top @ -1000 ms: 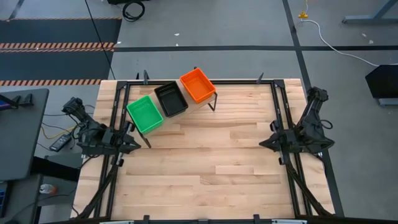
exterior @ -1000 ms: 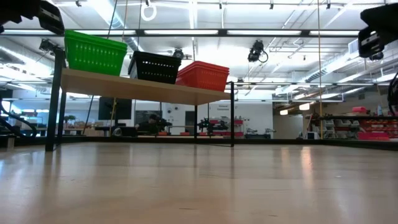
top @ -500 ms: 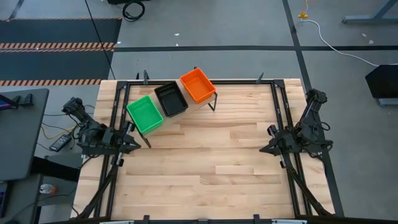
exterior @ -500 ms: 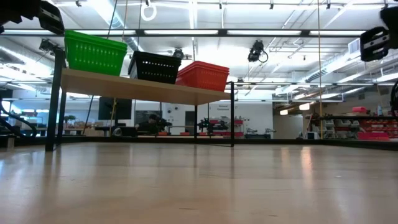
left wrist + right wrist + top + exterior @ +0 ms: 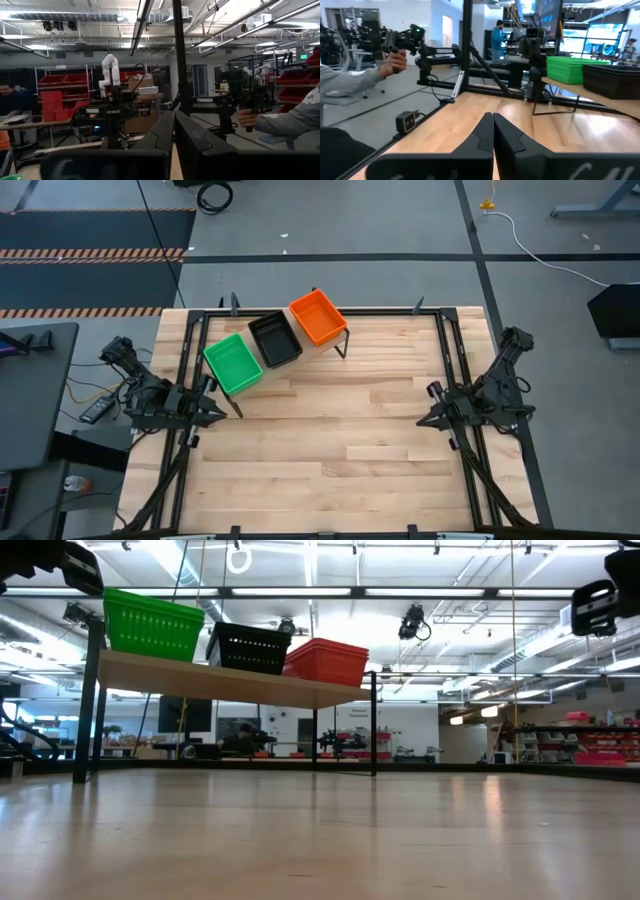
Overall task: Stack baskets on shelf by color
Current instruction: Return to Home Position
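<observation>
Pretty much done: green baskets (image 5: 232,363), black baskets (image 5: 275,339) and orange baskets (image 5: 318,318) sit on the shelf (image 5: 230,685), none on the bench (image 5: 330,450). Left gripper (image 5: 174,120) and right gripper (image 5: 493,120) hang at the sides, fingers closed, empty.

Green basket (image 5: 232,363), black basket (image 5: 275,338), orange basket (image 5: 318,317) (mesh sides) upright in a row on wooden shelf (image 5: 250,687). Green is nearest left gripper (image 5: 216,414); all are well apart from right gripper (image 5: 426,419).

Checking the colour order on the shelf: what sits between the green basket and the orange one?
The black basket sits between the green basket and orange basket on the shelf, seen in both high and low views.
</observation>
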You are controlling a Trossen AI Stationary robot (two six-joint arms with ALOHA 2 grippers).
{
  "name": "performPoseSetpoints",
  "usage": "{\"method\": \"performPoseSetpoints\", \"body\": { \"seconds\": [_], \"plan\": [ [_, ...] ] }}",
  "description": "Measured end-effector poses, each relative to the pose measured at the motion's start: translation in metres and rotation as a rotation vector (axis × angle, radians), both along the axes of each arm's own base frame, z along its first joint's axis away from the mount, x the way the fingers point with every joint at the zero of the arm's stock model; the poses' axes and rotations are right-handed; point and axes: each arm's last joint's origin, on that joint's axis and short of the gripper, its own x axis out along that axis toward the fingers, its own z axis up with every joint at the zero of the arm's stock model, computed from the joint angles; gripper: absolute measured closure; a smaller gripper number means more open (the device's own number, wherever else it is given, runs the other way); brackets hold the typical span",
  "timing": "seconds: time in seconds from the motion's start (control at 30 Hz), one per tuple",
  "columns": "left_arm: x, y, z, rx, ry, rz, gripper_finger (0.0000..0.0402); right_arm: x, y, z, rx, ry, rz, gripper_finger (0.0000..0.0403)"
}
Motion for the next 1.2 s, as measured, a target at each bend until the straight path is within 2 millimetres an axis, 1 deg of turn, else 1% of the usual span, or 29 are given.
{"method": "performPoseSetpoints", "body": {
  "seconds": [0.17,0.33,0.47,0.57,0.77,0.97,1.2],
  "plan": [
    [0.0,0.0,0.0,-0.009,0.002,-0.003,0.0376,0.003,-0.004,0.0,-0.017,-0.004,-0.057,0.04],
    [0.001,0.0,-0.001,0.001,0.015,0.001,0.037,0.008,-0.011,0.0,-0.028,-0.003,-0.151,0.04],
    [0.003,0.003,-0.002,-0.016,0.027,0.031,0.0374,0.012,-0.016,-0.001,-0.033,0.011,-0.215,0.04],
    [0.005,0.005,-0.004,-0.013,0.044,0.064,0.0378,0.014,-0.018,-0.003,-0.024,0.026,-0.229,0.0399],
    [0.007,0.008,-0.006,-0.024,0.065,0.094,0.0372,0.016,-0.022,-0.003,0.003,0.04,-0.307,0.0383],
    [0.007,0.009,-0.006,-0.031,0.069,0.124,0.0368,0.016,-0.022,-0.003,0.005,0.04,-0.316,0.0378],
    [0.007,0.009,-0.006,-0.031,0.068,0.124,0.0377,0.016,-0.022,-0.003,0.006,0.039,-0.316,0.0379]
  ]
}}
